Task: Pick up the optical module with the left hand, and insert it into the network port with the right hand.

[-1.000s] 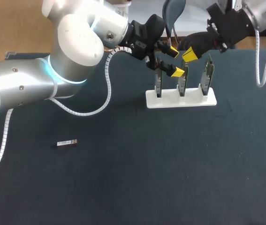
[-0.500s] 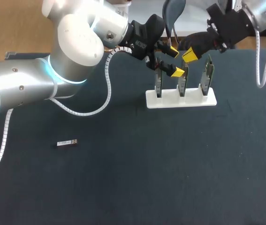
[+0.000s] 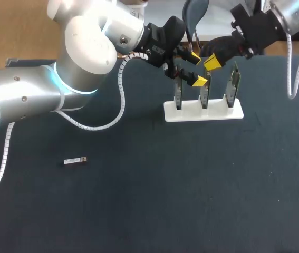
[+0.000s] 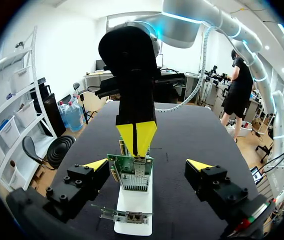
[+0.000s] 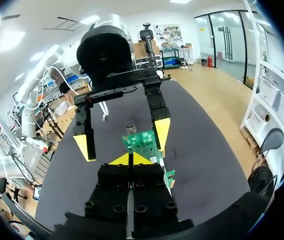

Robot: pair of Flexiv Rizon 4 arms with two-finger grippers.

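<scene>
- The optical module, a small dark-and-silver bar, lies flat on the dark table. In the head view it is at about 8 o'clock from the table's middle. Nothing touches it, and it is well apart from both grippers.
- A white stand sits at about 1 o'clock from the table's middle. Three circuit boards stand upright in it in a row.
- The left gripper hangs over the 9 o'clock half of the stand. Its fingers are spread wide and hold nothing. In the head view its lower yellow tip is beside the top of the middle board.
- In the left wrist view a green board carrying a ribbed metal block stands between the spread fingers. There is a clear gap only on the right side of the board.
- The right gripper comes in from 1 o'clock and hovers above the stand, just at 2 o'clock from the left gripper. Its yellow tips are pressed together, and nothing can be seen between them.
- In the right wrist view the closed tips sit just short of the green board's top edge. The left gripper's two fingers stand either side of that board.
</scene>
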